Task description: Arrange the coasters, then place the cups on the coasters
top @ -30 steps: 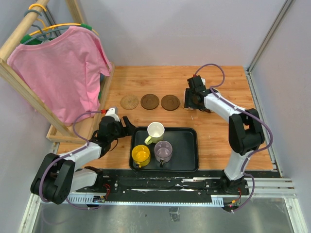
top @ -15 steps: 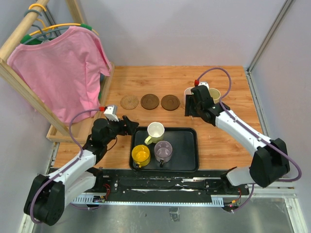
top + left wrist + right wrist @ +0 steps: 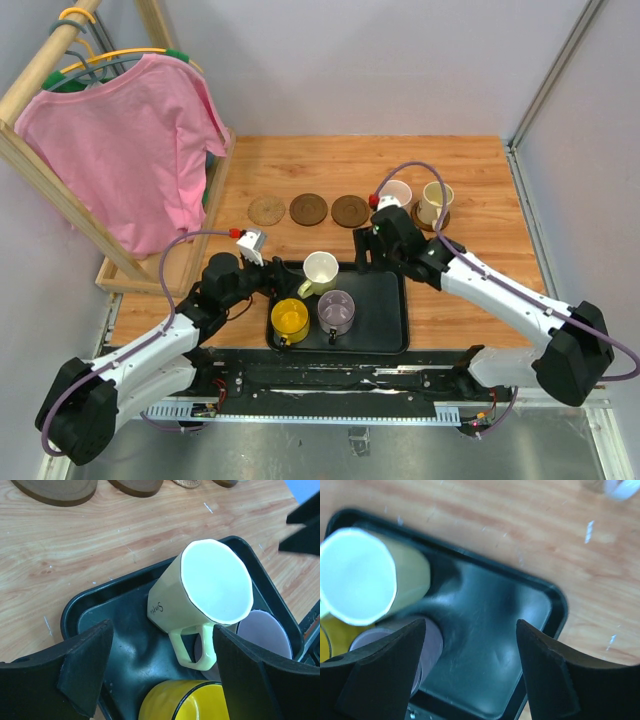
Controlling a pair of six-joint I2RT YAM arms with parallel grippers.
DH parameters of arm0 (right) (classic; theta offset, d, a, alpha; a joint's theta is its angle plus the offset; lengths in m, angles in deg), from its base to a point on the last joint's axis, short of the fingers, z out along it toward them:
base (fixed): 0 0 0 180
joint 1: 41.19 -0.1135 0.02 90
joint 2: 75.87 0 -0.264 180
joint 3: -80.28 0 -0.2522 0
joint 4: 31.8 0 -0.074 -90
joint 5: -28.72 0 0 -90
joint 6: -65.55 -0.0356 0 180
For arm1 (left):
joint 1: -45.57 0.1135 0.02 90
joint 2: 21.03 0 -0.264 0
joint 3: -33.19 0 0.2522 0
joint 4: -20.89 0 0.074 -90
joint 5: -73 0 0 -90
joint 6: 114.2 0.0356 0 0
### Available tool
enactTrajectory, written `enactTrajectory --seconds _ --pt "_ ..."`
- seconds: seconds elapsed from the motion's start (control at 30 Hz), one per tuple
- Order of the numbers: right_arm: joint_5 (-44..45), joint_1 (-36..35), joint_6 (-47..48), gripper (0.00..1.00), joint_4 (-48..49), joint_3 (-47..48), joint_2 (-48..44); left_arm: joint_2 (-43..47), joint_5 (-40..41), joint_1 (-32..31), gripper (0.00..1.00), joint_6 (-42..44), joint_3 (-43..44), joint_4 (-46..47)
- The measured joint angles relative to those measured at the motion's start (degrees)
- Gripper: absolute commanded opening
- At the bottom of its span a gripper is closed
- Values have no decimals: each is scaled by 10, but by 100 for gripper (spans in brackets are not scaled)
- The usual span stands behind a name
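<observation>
Left claw [image 3: 161, 647] hangs open over the tray's [image 3: 75, 622] back-left corner, just left of the pale mug [image 3: 215, 580] there. Right claw [image 3: 470, 647] gapes above the tray's right half. Two arms crowding one tray could collide, or topple the purple mug [image 3: 265, 635].

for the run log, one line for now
left gripper: open beside pale yellow mug | right gripper: open over tray | tray: three mugs | coasters: three bare

Bright, even light, soft shadows; right wrist view blurred, faint sheen on the tray [image 3: 125, 660].
</observation>
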Motion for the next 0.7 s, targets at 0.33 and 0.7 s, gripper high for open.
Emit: enactTrajectory --seconds 0.33,0.7 --pt "-11 -140 -34 97 -14 -48 -14 12 42 -7 84 -8 0 -7" --pt "-1 -227 -83 98 0 -87 -50 23 98 -7 84 -36 0 -38"
